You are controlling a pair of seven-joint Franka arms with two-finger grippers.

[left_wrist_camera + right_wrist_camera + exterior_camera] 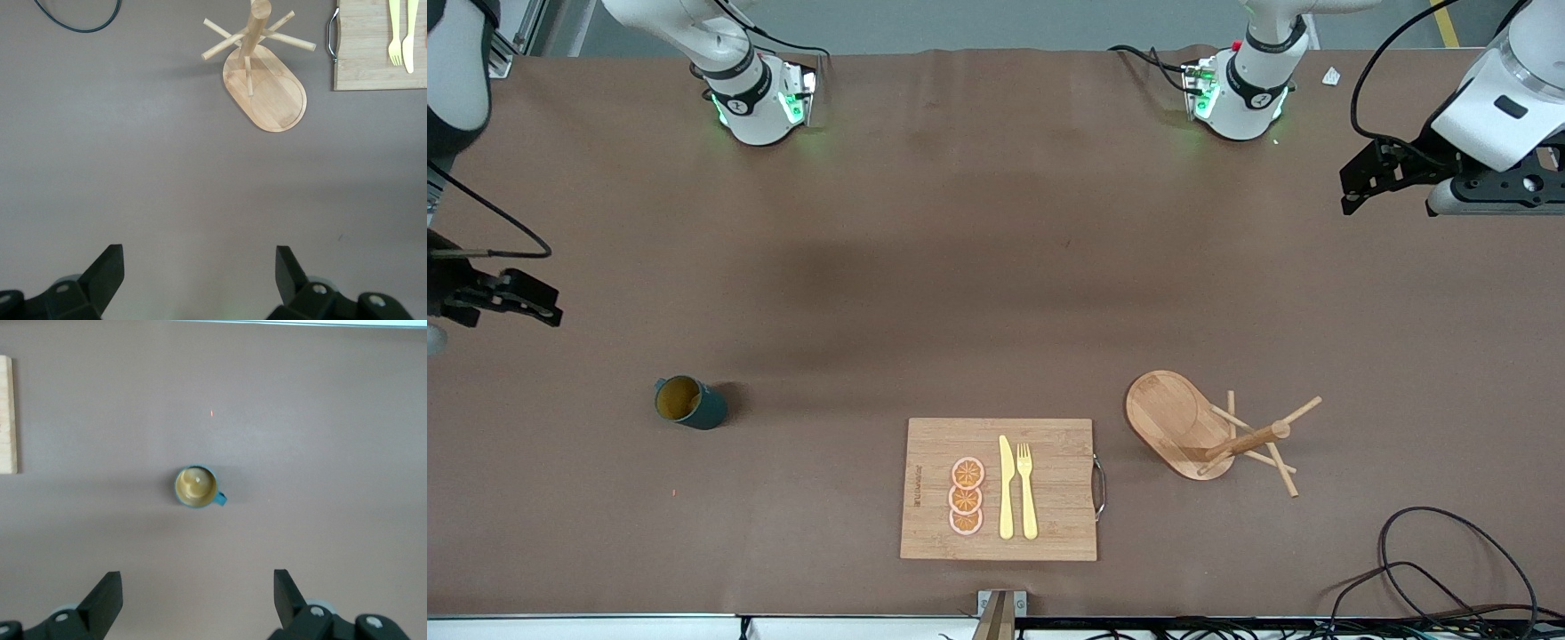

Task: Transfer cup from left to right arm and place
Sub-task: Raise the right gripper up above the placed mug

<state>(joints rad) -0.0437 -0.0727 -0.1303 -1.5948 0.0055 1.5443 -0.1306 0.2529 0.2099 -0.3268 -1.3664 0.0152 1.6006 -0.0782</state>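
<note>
The cup [690, 403] is a dark teal mug with a tan inside. It stands upright on the brown table toward the right arm's end. In the right wrist view the cup [196, 487] shows from above, its small handle sticking out to one side. My right gripper [547, 307] hangs open and empty over the table's right-arm end, clear of the cup; in its own view the right gripper [198, 580] frames bare table. My left gripper [1348, 191] hangs open and empty over the left arm's end; the left gripper [200, 257] also frames bare table.
A wooden mug tree [1209, 431] with an oval base stands toward the left arm's end and also shows in the left wrist view [267, 93]. A bamboo cutting board [1058, 524] with a knife, a fork and orange slices lies near the front camera. Cables [1449, 569] lie at the near corner.
</note>
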